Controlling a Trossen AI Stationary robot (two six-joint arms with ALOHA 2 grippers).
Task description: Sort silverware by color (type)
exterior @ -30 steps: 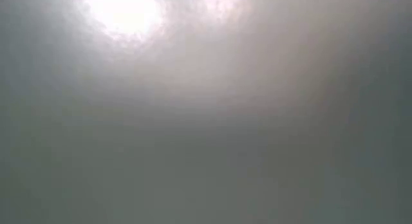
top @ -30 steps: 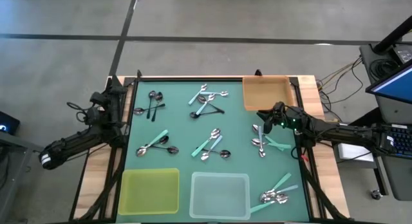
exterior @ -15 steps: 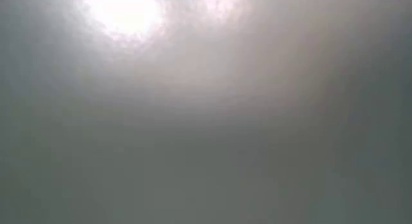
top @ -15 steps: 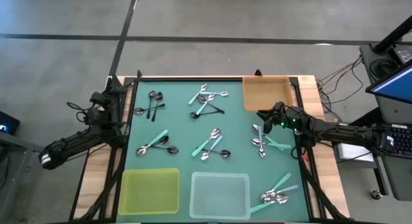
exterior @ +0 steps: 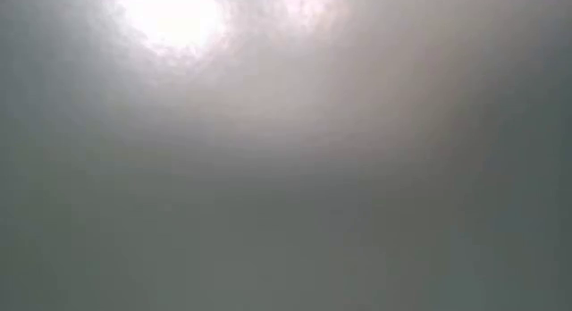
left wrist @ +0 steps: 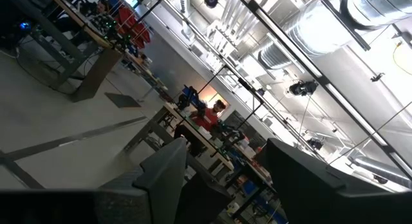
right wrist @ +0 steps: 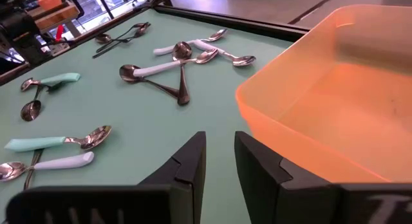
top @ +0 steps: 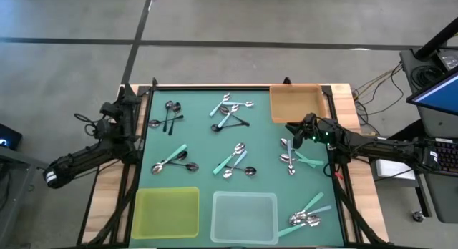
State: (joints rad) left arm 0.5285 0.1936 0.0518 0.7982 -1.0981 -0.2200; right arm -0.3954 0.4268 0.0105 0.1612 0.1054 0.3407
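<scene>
Small spoons with shiny bowls lie in loose clusters on the green mat: black-handled ones (top: 170, 114), a mixed group (top: 229, 111), teal and blue ones (top: 174, 159) (top: 235, 161), one cluster (top: 290, 154) and another (top: 308, 213). My right gripper (top: 291, 129) (right wrist: 219, 153) hovers by the orange tray's near corner, above the mat, narrowly open and holding nothing. The right wrist view shows spoons ahead (right wrist: 177, 63) and teal-handled ones (right wrist: 58, 141). My left gripper (top: 125, 106) (left wrist: 225, 166) waits at the table's left edge, open, pointing up into the room.
The orange tray (top: 295, 104) (right wrist: 335, 102) sits at the far right corner, close beside my right gripper. A yellow tray (top: 167, 212) and a clear tray (top: 244, 217) stand along the near edge. The low view shows only grey haze. Cables and equipment lie right of the table.
</scene>
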